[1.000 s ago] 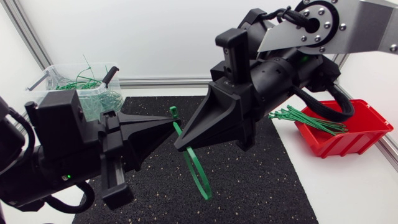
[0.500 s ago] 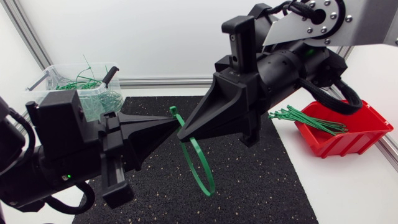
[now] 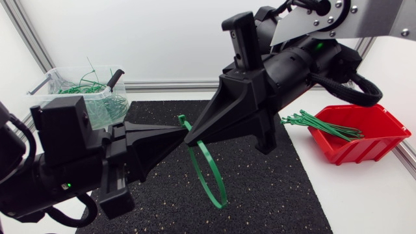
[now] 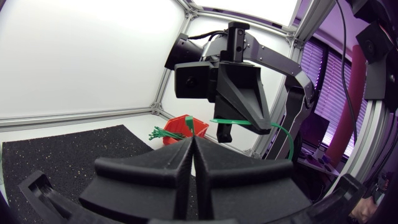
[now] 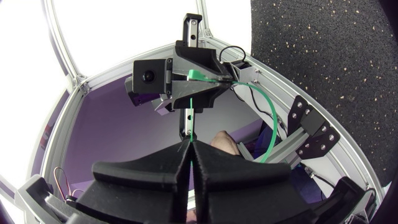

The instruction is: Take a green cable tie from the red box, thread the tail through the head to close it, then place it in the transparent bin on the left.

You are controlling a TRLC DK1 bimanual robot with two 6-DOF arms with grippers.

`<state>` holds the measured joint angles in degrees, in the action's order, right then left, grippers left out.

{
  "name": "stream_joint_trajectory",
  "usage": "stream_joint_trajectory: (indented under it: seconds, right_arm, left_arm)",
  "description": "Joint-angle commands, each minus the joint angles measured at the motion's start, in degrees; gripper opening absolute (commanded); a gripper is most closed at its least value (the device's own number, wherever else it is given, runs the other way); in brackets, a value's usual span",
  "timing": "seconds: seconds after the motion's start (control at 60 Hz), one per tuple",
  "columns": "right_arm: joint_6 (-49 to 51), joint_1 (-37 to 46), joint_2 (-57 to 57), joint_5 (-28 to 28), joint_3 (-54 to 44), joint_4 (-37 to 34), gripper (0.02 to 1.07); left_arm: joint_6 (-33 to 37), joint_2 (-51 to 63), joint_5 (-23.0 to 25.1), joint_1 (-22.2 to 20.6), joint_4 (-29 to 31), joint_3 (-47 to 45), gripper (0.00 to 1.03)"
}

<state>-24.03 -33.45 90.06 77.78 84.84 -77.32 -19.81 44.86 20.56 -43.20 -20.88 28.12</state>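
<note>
Left gripper (image 3: 184, 129) clenched on green cable tie (image 3: 211, 175) near its head. Right gripper (image 3: 187, 144) pinches the strap just beside it. Loop hangs at 5 o'clock over mat (image 3: 273, 195). Likely light, springy, slick: grip the flat faces close to the head. Red box (image 3: 383, 148) at 3 o'clock, transparent bin (image 3: 65, 70) at 10.

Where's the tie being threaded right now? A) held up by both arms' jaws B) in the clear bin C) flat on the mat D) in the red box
A: the left jaws and the right jaws both pinch the green cable tie, its loop hanging over the black mat.
</note>
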Motion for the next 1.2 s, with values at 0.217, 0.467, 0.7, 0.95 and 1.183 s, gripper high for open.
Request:
stream_joint_trajectory:
  seconds: [0.217,0.467,0.7,0.95,1.183]
  right_arm:
    - [-0.9,0.1,3.9,-0.1,3.8,-2.4,0.08]
    - [-0.9,0.7,4.8,0.4,4.7,-2.3,0.08]
    - [-0.3,0.8,5.7,1.2,4.5,-2.3,0.08]
    - [-0.1,0.6,3.9,1.5,4.3,-2.3,0.08]
    - [-0.1,0.7,4.2,1.6,4.1,-2.0,0.08]
  left_arm:
    - [-3.3,-1.3,0.4,0.3,-0.1,0.7,0.03]
    - [-3.8,-1.4,0.4,0.8,-0.3,0.7,0.03]
    - [-3.6,-1.5,0.0,0.8,-0.6,0.6,0.03]
    - [-3.7,-0.3,-0.3,3.1,-1.4,0.6,0.03]
    - [-3.7,-0.1,-0.3,3.3,-1.6,0.6,0.03]
